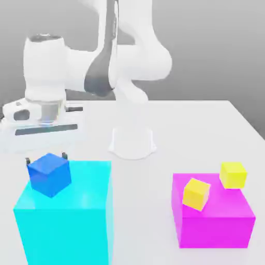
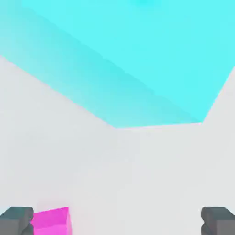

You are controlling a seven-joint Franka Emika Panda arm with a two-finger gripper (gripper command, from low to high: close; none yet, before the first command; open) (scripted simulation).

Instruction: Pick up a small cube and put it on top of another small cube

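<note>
nearest the exterior view's camera sits a big cyan block (image 1: 64,217), close to the front edge of the white table (image 1: 207,129) on the exterior view's left. a small blue cube (image 1: 49,174) rests on the block's top, at its far left corner, turned a little askew. toward the front edge on the exterior view's right stands a large magenta block (image 1: 215,220) with two small yellow cubes on it: one (image 1: 196,194) tilted near its left edge, the other (image 1: 233,175) at its far right corner, the two apart from each other.

the white arm (image 1: 129,57) rises from its round base (image 1: 132,142) at the middle of the table, folds back on itself and reaches out to the exterior view's left, with the wrist turned so the hand points straight down. the gripper (image 1: 46,155) hangs low just behind the cyan block, and the dark tips of its fingers (image 1: 64,155) peek out on either side of the blue cube.

the hand view looks down on bare table with the cyan block beyond it. both grey fingertips (image 2: 16,220) stand far apart, so the gripper is spread wide and holds nothing. the small magenta cube (image 2: 51,221) lies on the table between them, just beside one fingertip, well clear of the other; whether it touches the near one cannot be told.
</note>
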